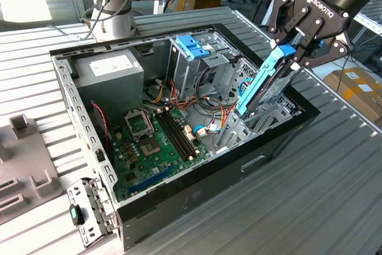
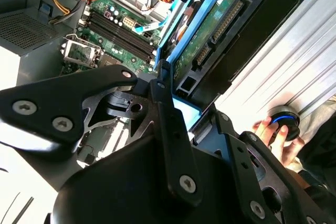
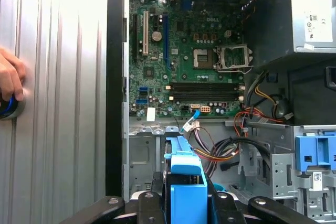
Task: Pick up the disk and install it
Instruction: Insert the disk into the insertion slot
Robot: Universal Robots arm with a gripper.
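Note:
The disk (image 1: 268, 85), a flat drive with blue rails, stands steeply tilted at the open computer case's (image 1: 280, 141) side on the exterior view's right, its lower end down among the metal bays. My black gripper (image 1: 290, 51) is shut on its upper end. In the second wrist view the disk's green circuit-board underside (image 2: 212, 38) and blue rail run away from the fingers (image 2: 163, 90). In the first wrist view the disk's blue rail end (image 3: 185, 179) sits clamped between the finger links, above the bay area.
Inside the case lie a green motherboard (image 1: 152, 141), a grey power-supply box (image 1: 110, 73), a metal drive cage with a blue handle (image 1: 192, 46) and loose cables (image 1: 203, 103). A person's hand (image 3: 10, 80) rests on a round knob on the ribbed metal table (image 1: 334, 177).

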